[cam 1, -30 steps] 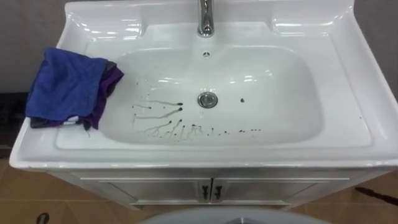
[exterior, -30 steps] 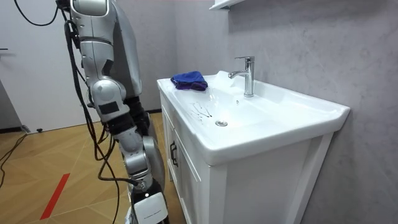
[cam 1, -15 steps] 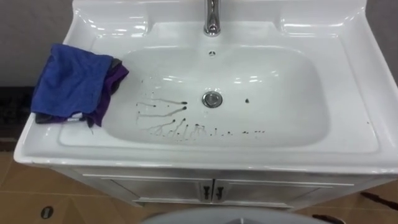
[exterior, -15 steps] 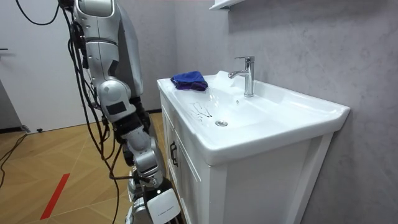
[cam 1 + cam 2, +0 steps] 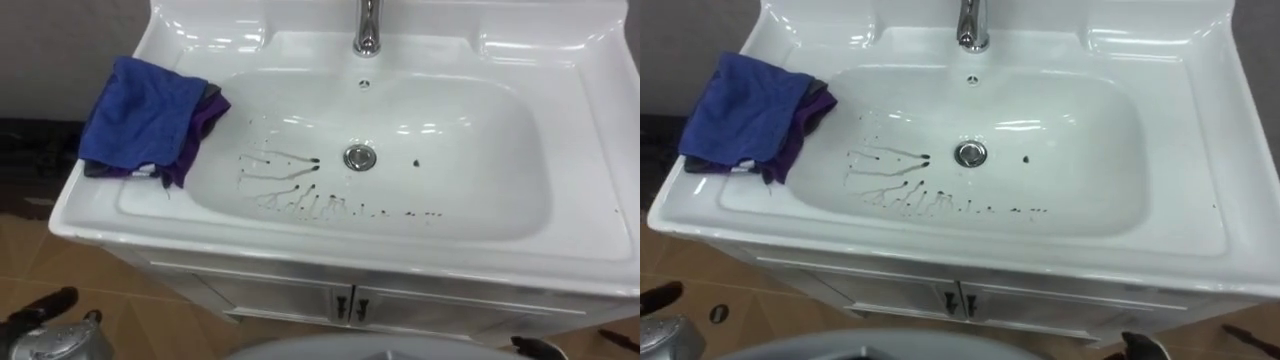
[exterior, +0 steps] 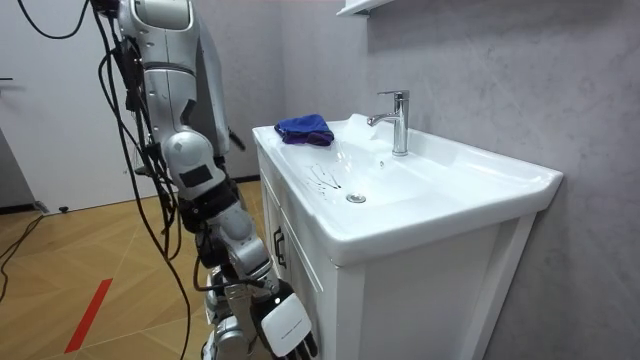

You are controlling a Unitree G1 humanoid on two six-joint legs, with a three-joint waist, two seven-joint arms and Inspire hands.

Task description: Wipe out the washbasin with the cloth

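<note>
- Step in hand, as I judge it: fetching the cloth; no wiping has begun. The crumpled blue microfibre cloth, with a purple layer under it, lies on the left rim of the white ceramic rectangular basin. One edge hangs over the bowl's slope.
- The left hand is low at the lower left, below rim level and well apart from the cloth. Its fingers stand open.
- The right hand hangs low by the white cabinet door in the room view. Its state is the same: open.
- Dirt: thin dark streaks and dots lie on the bowl floor, left of and in front of the round chrome drain. One lone spot sits just right of the drain.
- Doing it well:
  - The left hand should come up over the front rim and take the cloth from above, across its bulk, so both layers lift together.
  - It should then press the cloth flat and sweep the streaks toward the drain. Dried marks probably need repeat passes.
- Edges:
  - The front rim is raised, so the hand must clear it before dropping in.
  - The bowl walls slope gently, so the cloth can ride down them.
  - The chrome tap stands at back centre, well apart from the streaks, and is no obstacle for low strokes.
- Room: the bowl is wide, and the right ledge is free. The grey wall sits close behind, so side-to-side strokes suit better than deep reaches.
- Risk: the cloth could be dragged off the left rim onto the wooden floor.
</note>
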